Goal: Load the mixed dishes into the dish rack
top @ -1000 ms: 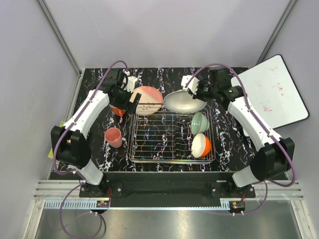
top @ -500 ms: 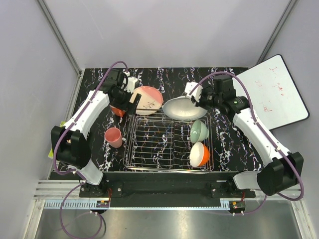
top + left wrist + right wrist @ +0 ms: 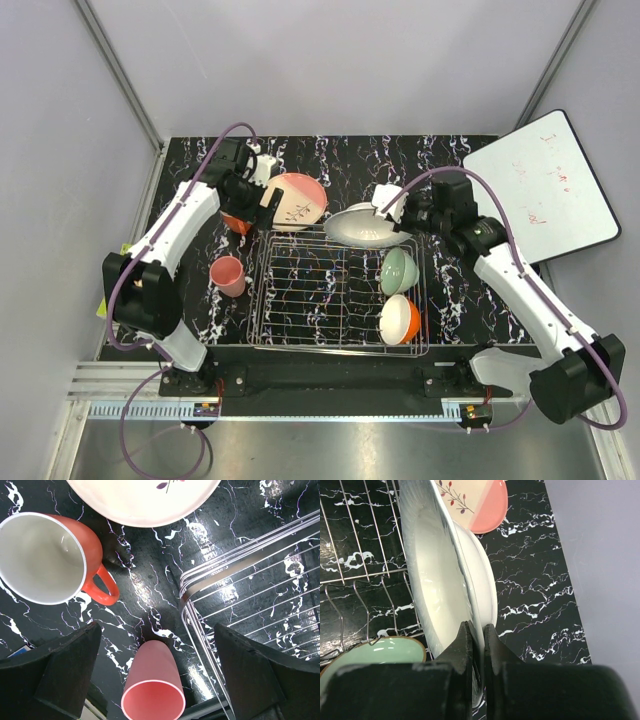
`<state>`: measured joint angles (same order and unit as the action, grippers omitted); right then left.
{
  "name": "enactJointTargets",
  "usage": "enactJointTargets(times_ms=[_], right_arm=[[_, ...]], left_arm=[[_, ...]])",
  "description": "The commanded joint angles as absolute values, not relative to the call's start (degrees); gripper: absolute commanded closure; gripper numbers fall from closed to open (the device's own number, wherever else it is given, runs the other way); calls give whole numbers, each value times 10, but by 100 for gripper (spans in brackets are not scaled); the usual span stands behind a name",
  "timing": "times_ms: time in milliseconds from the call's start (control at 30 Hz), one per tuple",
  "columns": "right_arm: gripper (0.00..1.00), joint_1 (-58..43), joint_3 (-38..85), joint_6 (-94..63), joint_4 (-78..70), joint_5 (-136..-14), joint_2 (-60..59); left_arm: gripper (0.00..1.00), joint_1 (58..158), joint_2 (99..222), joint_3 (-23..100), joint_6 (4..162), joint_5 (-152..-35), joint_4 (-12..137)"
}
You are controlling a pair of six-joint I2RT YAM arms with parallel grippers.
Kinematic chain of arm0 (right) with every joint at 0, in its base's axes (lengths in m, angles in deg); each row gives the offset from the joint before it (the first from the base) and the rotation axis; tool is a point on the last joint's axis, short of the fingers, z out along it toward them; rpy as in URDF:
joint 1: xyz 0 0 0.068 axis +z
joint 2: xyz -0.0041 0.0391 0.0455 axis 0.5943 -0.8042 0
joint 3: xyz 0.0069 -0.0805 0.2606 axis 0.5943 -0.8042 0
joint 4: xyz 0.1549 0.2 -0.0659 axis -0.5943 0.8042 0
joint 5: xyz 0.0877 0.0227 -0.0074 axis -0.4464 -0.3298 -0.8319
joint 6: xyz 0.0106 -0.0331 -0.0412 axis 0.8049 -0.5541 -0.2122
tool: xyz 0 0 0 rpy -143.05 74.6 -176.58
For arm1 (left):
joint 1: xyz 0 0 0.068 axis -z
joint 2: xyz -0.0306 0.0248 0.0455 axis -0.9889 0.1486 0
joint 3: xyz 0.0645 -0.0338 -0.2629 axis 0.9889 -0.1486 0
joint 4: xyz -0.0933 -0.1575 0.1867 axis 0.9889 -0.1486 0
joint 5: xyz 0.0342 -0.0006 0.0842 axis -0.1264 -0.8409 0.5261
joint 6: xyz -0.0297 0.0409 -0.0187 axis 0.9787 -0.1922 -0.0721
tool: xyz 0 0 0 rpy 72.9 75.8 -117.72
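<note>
My right gripper (image 3: 477,630) is shut on the rim of the white plate (image 3: 445,580), which stands tilted on edge over the far edge of the dish rack (image 3: 330,300). In the top view that gripper (image 3: 393,212) holds the white plate (image 3: 362,228) by its right side. A pale green bowl (image 3: 398,270) and an orange bowl (image 3: 400,320) sit in the rack's right end. My left gripper (image 3: 156,627) is open above the table, with the pink mug (image 3: 152,687) standing upright below it. The orange mug (image 3: 42,557) and pink-and-peach plate (image 3: 145,500) lie beyond.
A whiteboard (image 3: 545,185) leans at the far right, beyond the table edge. The rack's left corner (image 3: 187,587) is close to my left gripper's right finger. Grey walls enclose the table on three sides.
My right arm has brought the white plate nearer, onto the rack's far edge. The rack and its two bowls have slid toward the near edge. The left arm is still.
</note>
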<state>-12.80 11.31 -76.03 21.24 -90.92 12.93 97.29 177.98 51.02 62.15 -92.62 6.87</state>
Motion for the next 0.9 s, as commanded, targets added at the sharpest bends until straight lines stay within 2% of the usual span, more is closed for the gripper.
enactJointTargets(times_ms=[0,233,533,867], right_arm=[[100,-111,82,-739,170,-915,148],[100,-98,68,-749,152,-884,107],[100,-98,123,-724,176,-875,25],[100,-98,187,-738,180,-795,-75]], left_arm=[[1,971,1789,519,616,-927,84],[1,971,1795,524,621,-936,82],[1,973,1823,529,617,-951,82],[1,975,1898,604,624,-954,82]])
